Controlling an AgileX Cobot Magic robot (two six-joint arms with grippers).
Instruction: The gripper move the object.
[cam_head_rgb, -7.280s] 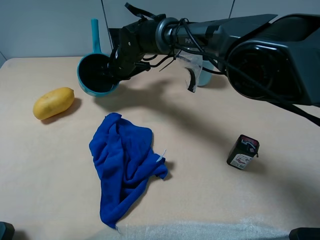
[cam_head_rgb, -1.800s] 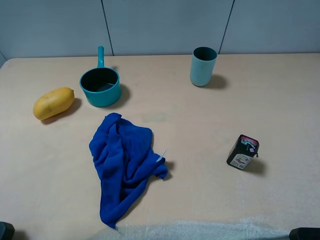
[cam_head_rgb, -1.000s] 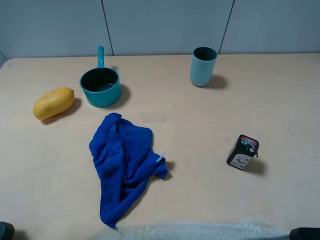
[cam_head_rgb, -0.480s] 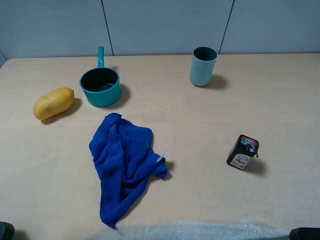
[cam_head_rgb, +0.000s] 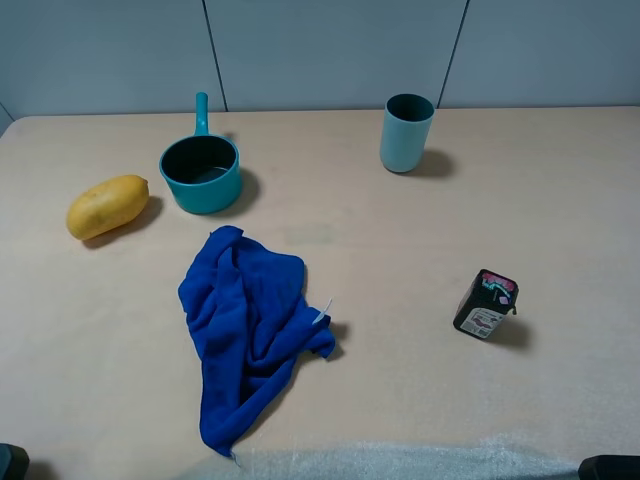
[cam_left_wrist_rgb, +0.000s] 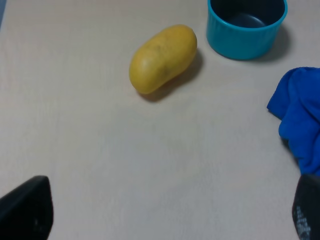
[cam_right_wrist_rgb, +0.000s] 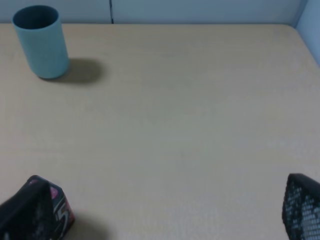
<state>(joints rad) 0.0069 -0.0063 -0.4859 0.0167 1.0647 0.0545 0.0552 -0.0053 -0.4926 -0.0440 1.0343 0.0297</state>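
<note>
Your teal saucepan (cam_head_rgb: 201, 172) upright at the table's (cam_head_rgb: 400, 250) far left beside the yellow fruit (cam_head_rgb: 106, 205), handle pointing straight toward the back wall, nothing visible inside, teal cup (cam_head_rgb: 406, 132) apparently empty too, both your grippers spread wide, holding nothing

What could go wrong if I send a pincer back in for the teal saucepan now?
The saucepan sits close to the yellow fruit and the blue cloth, so a low approach from the near side could nudge the fruit or snag the cloth. A similar teal cup stands to the right and might be mistaken for it. The slim handle points at the back wall, making it awkward to reach.
</note>
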